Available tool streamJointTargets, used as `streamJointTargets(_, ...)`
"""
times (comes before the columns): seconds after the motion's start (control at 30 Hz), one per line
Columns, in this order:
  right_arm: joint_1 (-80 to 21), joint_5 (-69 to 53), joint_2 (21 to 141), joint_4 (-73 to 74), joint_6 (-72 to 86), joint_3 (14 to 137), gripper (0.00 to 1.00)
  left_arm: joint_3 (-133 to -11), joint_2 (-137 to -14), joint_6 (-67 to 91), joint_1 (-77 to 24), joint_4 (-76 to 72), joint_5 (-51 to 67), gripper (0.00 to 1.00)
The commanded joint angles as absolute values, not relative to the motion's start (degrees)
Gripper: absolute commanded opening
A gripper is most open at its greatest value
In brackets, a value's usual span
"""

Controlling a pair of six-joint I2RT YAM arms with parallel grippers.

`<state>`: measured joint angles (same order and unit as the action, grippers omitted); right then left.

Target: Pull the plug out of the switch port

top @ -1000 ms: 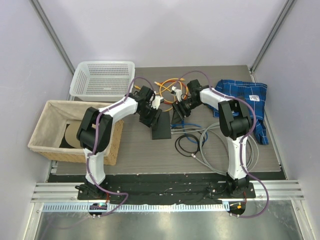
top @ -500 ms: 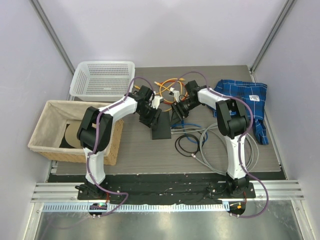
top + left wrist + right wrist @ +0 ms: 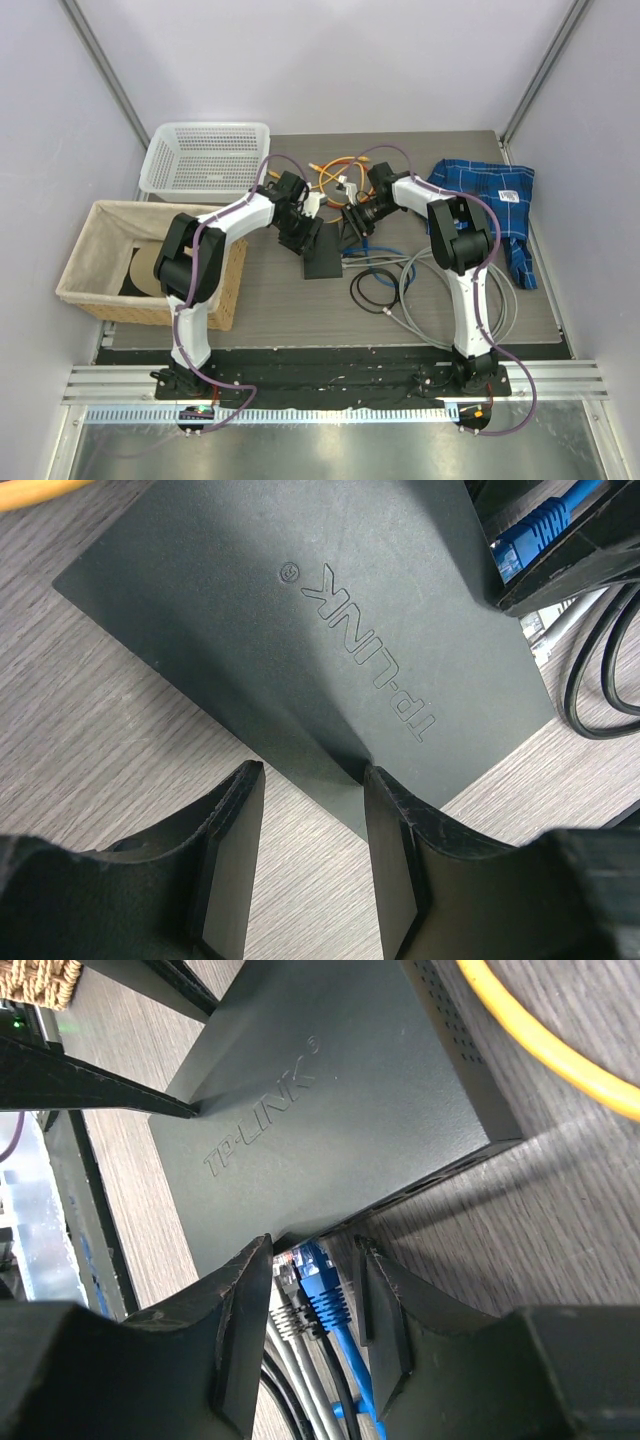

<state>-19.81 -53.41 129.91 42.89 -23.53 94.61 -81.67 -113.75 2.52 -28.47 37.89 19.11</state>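
Right gripper (image 3: 312, 1250): I am holding it open, its fingers flanking the blue plug (image 3: 322, 1288) with a gap on each side. The plug is sitting at the socket edge of the switch (image 3: 330, 1110), a grey plug (image 3: 287, 1310) just beside it. Left gripper (image 3: 312, 775): I am holding it open too, straddling a switch edge away from the sockets. A yellow cable (image 3: 540, 1055) is passing near the switch.

top external: high, behind, angled down, far | wrists: close, opposite sides — all share the switch (image 3: 300, 660)
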Motion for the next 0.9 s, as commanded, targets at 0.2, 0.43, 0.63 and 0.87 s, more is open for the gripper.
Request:
streamJointTargets(0.2, -20.6, -50.8, 136.8, 56.4, -31.7, 97.7, 0.41, -81.1, -117.1, -2.4, -27.8, 39.9, 12.2, 0.48)
streamJointTargets(0.43, -19.8, -53.3, 137.5, 55.0, -29.0, 98.4, 0.45, -82.2, -117.8, -2.4, -27.6, 40.4, 12.0, 0.48)
streamJointTargets(0.63, -17.5, -53.3, 138.5, 55.2, -29.4, 100.0, 0.47, -81.7, -117.6, -3.0, -27.5, 40.8, 12.2, 0.48)
streamJointTargets(0.87, -16.9, -52.9, 139.4, 55.9, -30.3, 101.2, 0.41, -82.3, -118.2, -3.2, -27.6, 41.0, 12.4, 0.48)
